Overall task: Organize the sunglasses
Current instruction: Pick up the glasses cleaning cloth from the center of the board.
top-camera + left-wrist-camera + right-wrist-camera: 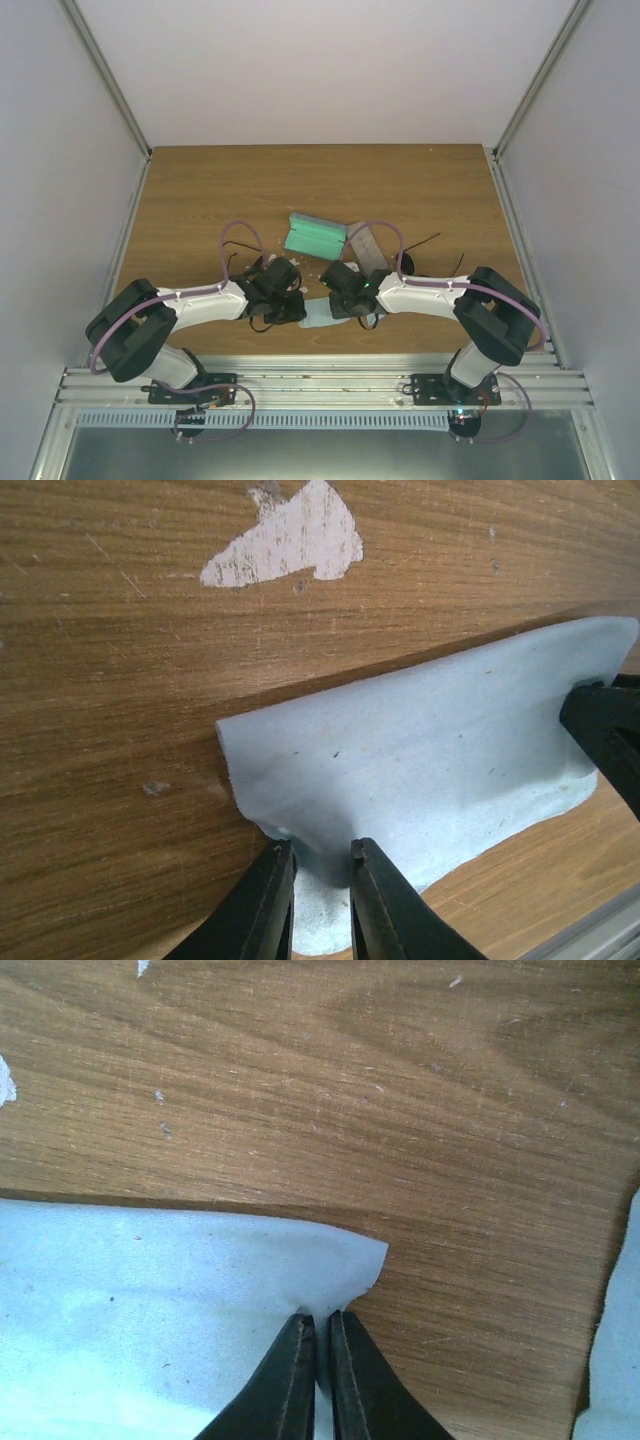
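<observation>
A light-blue cloth (318, 320) lies on the wooden table between my two grippers. My left gripper (322, 852) is partly open around a bunched fold at one edge of the cloth (430, 750), which curls up off the wood. At the opposite corner of the cloth (180, 1290), my right gripper (318, 1318) is pinched shut on it. One pair of sunglasses (408, 263), thin and dark, lies right of the right gripper. Thin dark wires of another pair (240, 246) show behind the left gripper. Neither pair is in a wrist view.
An open case with green lining (315, 235) stands behind the grippers, and a grey case (366, 250) lies beside it. The edge of a second light-blue cloth (615, 1340) shows at the right. A white scuff (290, 540) marks the wood. The metal rail (320, 385) runs along the near edge.
</observation>
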`<state>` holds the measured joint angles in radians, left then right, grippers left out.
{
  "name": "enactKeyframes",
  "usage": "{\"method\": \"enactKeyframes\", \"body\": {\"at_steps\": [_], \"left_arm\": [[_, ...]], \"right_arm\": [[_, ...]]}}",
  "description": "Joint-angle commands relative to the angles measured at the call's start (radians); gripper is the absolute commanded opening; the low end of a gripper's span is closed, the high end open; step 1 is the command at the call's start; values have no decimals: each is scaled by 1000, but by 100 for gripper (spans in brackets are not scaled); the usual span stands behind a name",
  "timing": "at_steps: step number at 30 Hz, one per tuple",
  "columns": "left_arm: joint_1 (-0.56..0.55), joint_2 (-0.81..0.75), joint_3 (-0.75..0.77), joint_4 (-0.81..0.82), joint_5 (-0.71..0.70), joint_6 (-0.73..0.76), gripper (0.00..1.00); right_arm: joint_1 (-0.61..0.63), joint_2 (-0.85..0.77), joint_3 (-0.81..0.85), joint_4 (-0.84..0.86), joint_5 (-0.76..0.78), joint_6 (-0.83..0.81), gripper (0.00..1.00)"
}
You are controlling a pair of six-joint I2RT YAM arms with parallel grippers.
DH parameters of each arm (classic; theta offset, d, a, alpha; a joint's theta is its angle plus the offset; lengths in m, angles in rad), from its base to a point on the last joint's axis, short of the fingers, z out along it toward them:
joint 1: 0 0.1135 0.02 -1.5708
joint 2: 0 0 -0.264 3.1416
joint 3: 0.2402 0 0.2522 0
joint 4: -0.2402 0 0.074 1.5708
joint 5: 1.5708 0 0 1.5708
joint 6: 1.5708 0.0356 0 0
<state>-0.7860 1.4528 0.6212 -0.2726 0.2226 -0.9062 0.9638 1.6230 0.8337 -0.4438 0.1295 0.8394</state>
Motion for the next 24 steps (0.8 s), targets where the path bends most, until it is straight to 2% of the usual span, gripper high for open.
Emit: {"method": "enactKeyframes", "body": {"at_steps": [1, 7, 12, 17, 24], "left_arm": [[-10, 41, -12, -55, -59, 6, 18], [-10, 70, -6, -55, -56, 7, 17], [-10, 84, 4, -65, -65, 6, 26], [-10, 56, 31, -137, -147, 3, 26], [-17, 37, 30, -140, -155, -20, 25]], "right_arm": [[9, 52, -48, -26, -64, 4, 5], [10, 53, -47, -19, -64, 4, 1], [9, 46, -48, -19, -54, 8, 1], [8, 18, -60, -42, -21, 32, 1], [9, 7, -76, -38, -24, 36, 0]]}}
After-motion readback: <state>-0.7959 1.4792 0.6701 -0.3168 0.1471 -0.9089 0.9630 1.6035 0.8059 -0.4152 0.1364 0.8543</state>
